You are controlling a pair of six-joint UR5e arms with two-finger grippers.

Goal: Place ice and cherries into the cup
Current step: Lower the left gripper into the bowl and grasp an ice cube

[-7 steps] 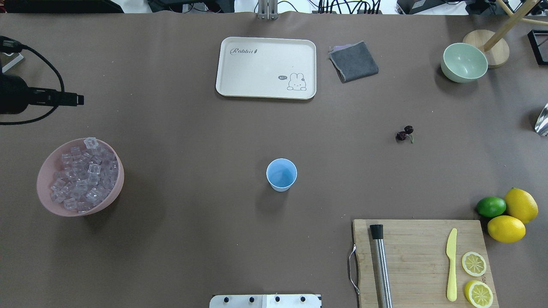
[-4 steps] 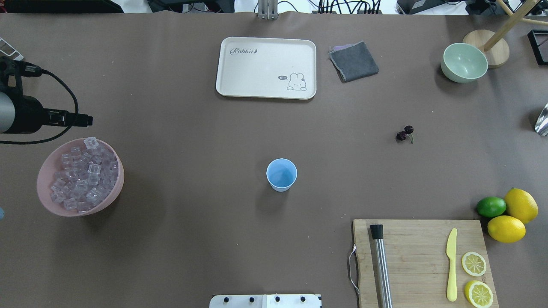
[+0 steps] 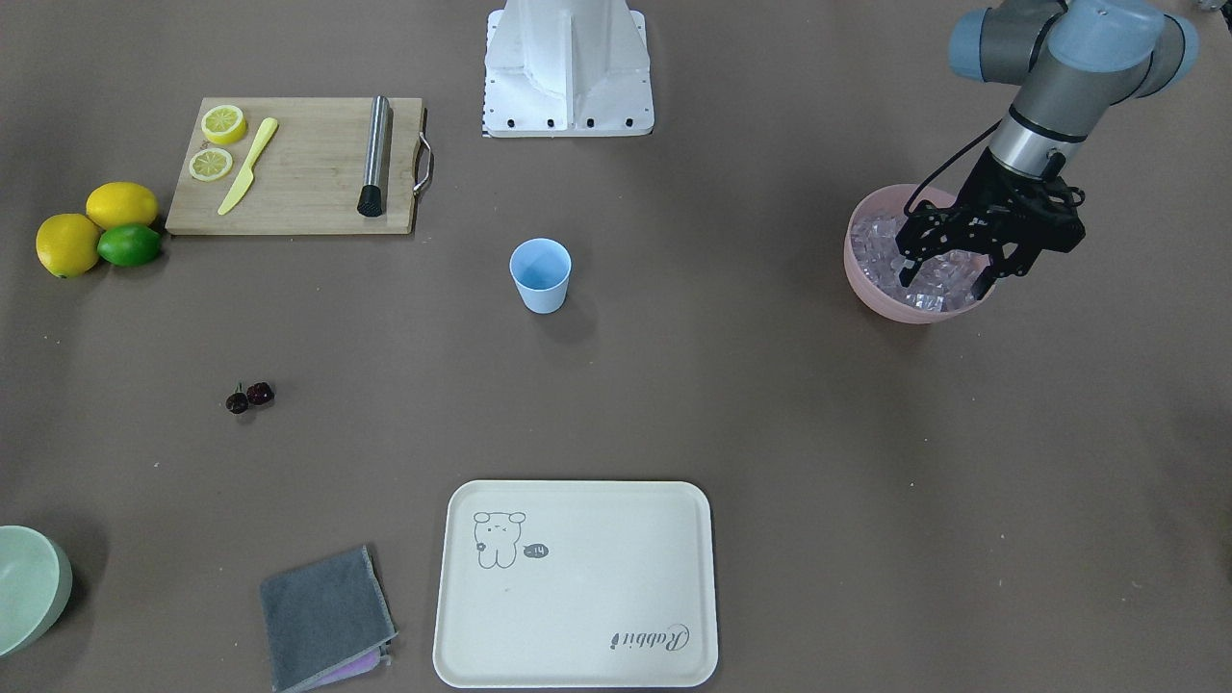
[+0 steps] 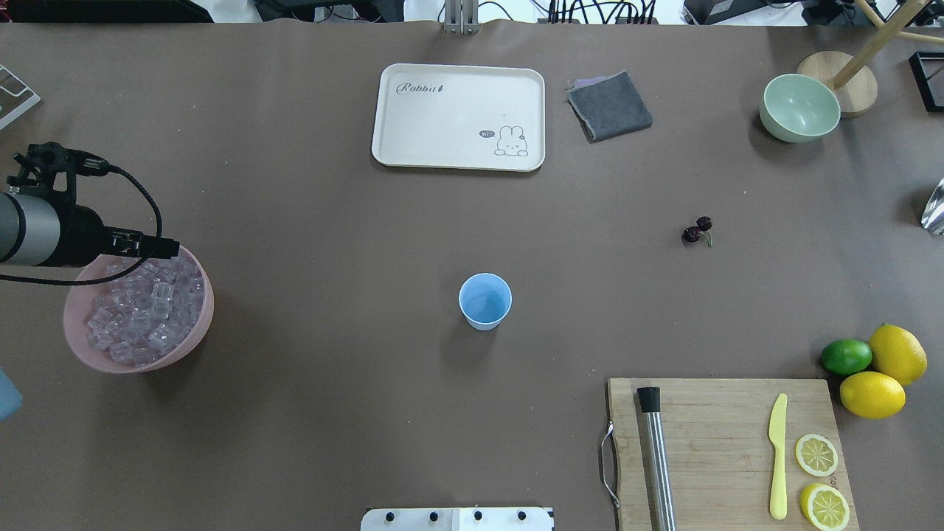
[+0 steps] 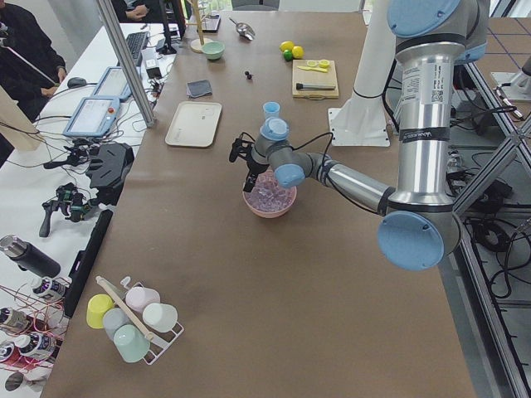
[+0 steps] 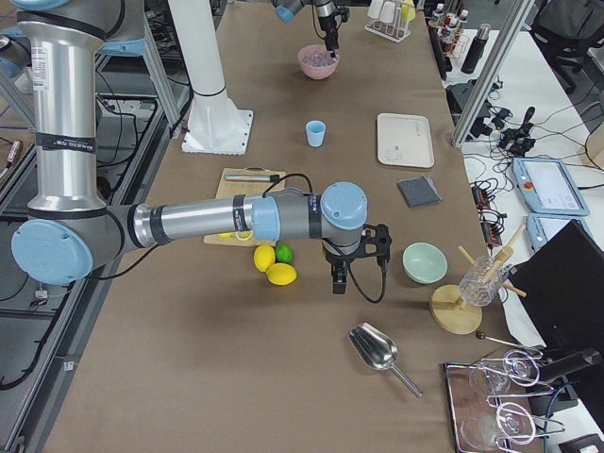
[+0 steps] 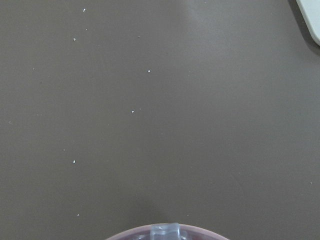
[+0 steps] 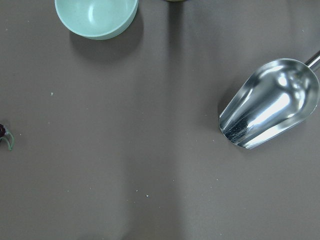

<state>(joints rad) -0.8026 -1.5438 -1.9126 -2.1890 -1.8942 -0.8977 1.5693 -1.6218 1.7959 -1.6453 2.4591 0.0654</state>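
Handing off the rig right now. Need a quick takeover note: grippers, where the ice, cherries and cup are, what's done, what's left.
Left gripper: open, poised over the ice in the pink bowl; nothing visibly held.
Right gripper: hangs near the lemons; open.
Cup: upright mid-table, empty.
Cherries: lying on the table to the robot's right of the cup, well apart from it.
Done: nothing is in the cup yet.
Left: grasp ice and drop it in the cup, then pick up the cherries and add them.
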